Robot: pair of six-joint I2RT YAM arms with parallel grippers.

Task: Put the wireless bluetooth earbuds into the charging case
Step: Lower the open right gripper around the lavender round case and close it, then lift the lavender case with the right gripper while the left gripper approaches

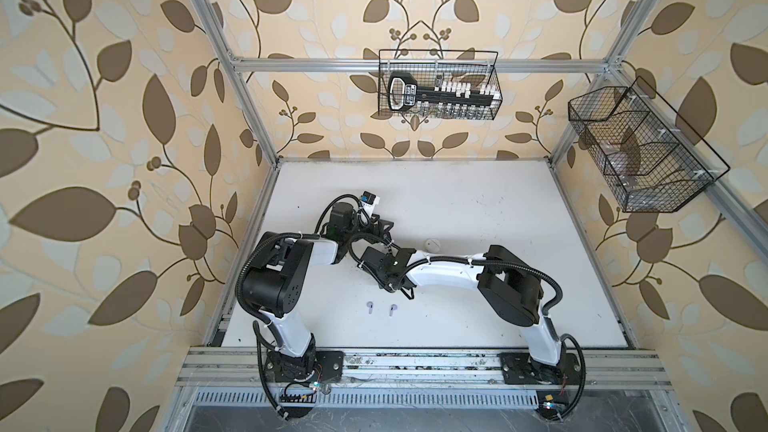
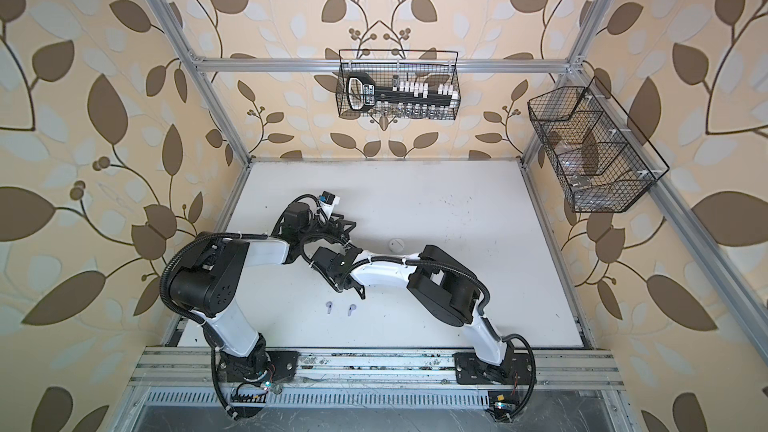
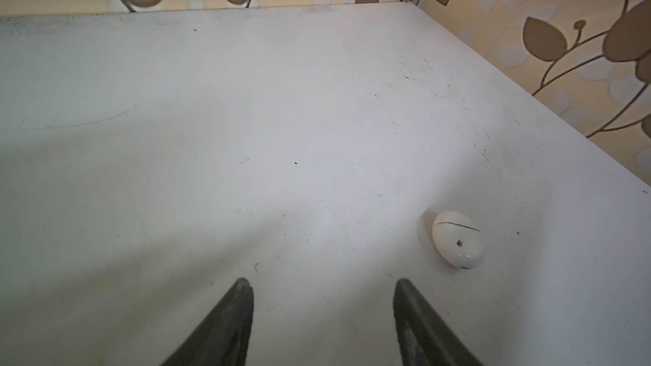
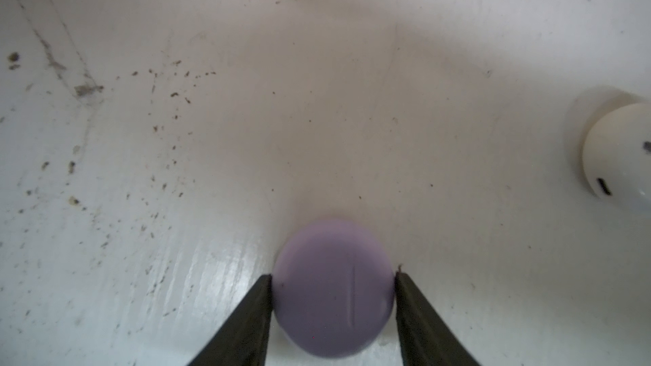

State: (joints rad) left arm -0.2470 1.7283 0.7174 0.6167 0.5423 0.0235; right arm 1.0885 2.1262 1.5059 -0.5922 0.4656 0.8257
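A round lavender charging case (image 4: 333,290) lies on the white table, closed. My right gripper (image 4: 334,275) is part open around it, one finger at each side. In both top views the right gripper (image 1: 406,290) (image 2: 360,292) reaches across the middle and hides this case. Two pale lavender earbuds (image 1: 369,306) (image 1: 392,308) (image 2: 329,306) (image 2: 352,308) lie side by side just in front of it. A closed white case (image 1: 432,244) (image 2: 395,245) (image 3: 458,239) (image 4: 620,156) sits behind the right forearm. My left gripper (image 3: 322,283) (image 1: 386,225) hovers open and empty, left of the white case.
A wire basket (image 1: 440,85) holding a black tool rack hangs on the back wall. Another wire basket (image 1: 640,147) hangs on the right wall. Aluminium frame posts stand at the table's corners. Dirt specks (image 4: 169,96) mark the table near the right gripper.
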